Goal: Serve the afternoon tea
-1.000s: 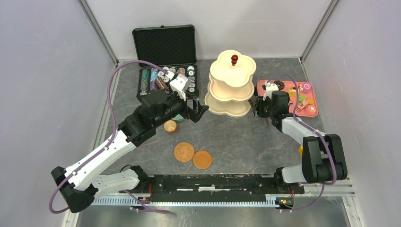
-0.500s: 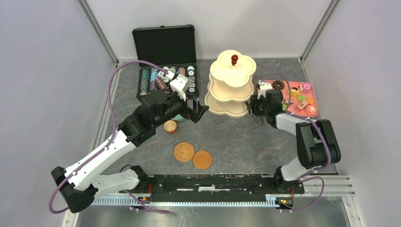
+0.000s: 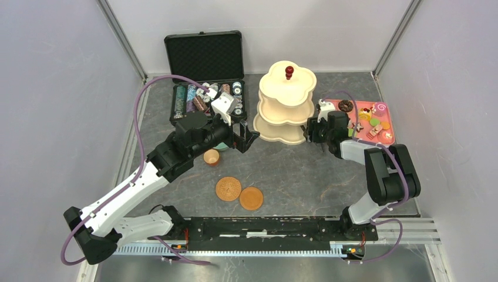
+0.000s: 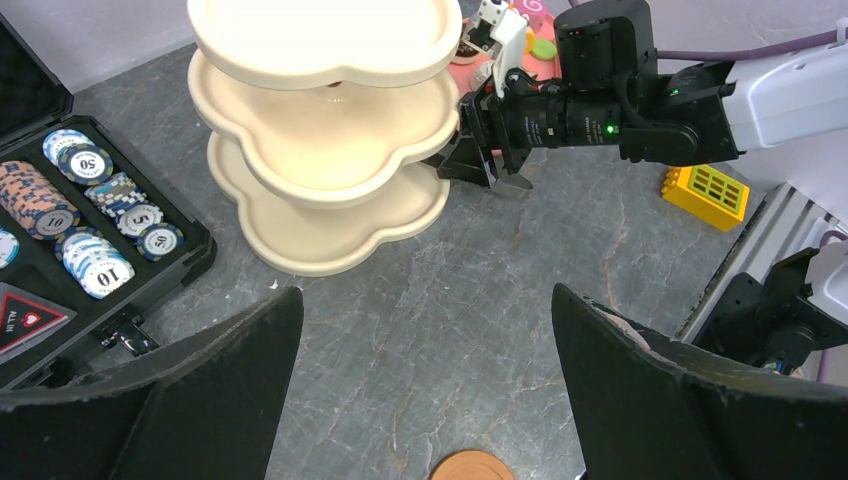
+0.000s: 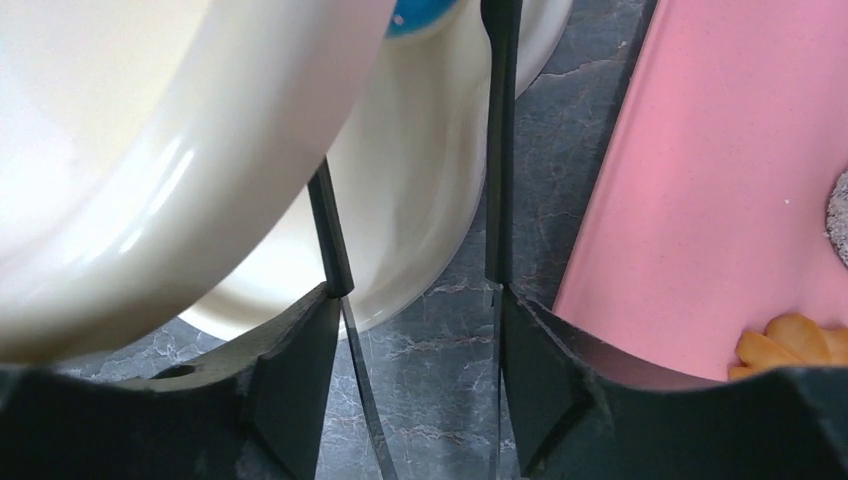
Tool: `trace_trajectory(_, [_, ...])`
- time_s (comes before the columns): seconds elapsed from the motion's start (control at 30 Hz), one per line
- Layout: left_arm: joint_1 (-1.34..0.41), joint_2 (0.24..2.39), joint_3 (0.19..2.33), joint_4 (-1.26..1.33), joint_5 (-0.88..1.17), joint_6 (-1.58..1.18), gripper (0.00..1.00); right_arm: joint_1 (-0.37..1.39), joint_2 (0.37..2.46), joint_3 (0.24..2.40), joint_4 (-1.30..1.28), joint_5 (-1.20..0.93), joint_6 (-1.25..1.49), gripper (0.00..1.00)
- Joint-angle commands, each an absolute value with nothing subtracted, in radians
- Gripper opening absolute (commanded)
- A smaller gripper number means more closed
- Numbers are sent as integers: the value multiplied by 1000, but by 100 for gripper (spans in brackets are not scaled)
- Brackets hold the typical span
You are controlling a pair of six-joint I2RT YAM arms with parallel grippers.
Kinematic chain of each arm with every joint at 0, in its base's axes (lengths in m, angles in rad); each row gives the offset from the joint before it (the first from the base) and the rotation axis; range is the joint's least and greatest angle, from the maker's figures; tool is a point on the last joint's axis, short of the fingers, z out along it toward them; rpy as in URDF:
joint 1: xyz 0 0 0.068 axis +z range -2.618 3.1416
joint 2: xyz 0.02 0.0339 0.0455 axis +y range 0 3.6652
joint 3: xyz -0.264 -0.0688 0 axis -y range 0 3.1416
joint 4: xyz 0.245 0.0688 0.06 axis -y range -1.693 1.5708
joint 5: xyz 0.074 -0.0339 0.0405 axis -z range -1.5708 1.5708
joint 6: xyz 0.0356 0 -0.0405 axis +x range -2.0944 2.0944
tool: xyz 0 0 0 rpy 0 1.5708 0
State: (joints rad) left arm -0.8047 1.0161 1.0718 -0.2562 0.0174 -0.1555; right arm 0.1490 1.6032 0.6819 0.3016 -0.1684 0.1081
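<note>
The cream three-tier stand [image 3: 286, 106] with its red knob [image 3: 289, 71] stands at the back centre, a blue item on its lower tier. My right gripper [image 3: 309, 131] is open at the stand's right edge; in the right wrist view [image 5: 415, 150] one arm of the tongs between the jaws runs under a tier rim. My left gripper [image 3: 246, 137] is open and empty, hovering left of the stand [image 4: 330, 150]. The brown cup [image 3: 211, 157] and two brown saucers [image 3: 228, 188] [image 3: 251, 198] sit on the table. The teal cup [image 3: 222, 146] is mostly hidden under my left arm. Toy pastries [image 3: 373, 124] lie on the pink tray [image 3: 384, 140].
An open black case of poker chips [image 3: 205, 97] lies at the back left, close to the stand. A yellow block [image 4: 705, 189] sits near my right arm. Grey walls enclose the table on three sides. One saucer [image 4: 470, 466] shows below my left fingers.
My right gripper has moved left from the pink tray to the stand's edge, and the stand has shifted slightly left. My left arm has not moved.
</note>
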Motion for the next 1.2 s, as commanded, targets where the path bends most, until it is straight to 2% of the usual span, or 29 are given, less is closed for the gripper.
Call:
trace_trajectory(0.0, [-808,1014,1084,-232,38,-143,100,157,1572,696,356,-168,100,64])
trace_trajectory(0.3, [-808,1011,1085,-232,45,-146,100,160,1508,653,329,-142,102,61])
trace_trajectory(0.57, [-808,1004,1085,-230,58,-153,100,159,1384,641,107,-32,85,61])
trace_trajectory(0.87, [-808,987,1082,-222,77,-170,100,154,1210,525,-41,103,100,60])
trace_trajectory(1.17, [-810,967,1074,-209,87,-184,100,70,1079,659,-270,253,98,59])
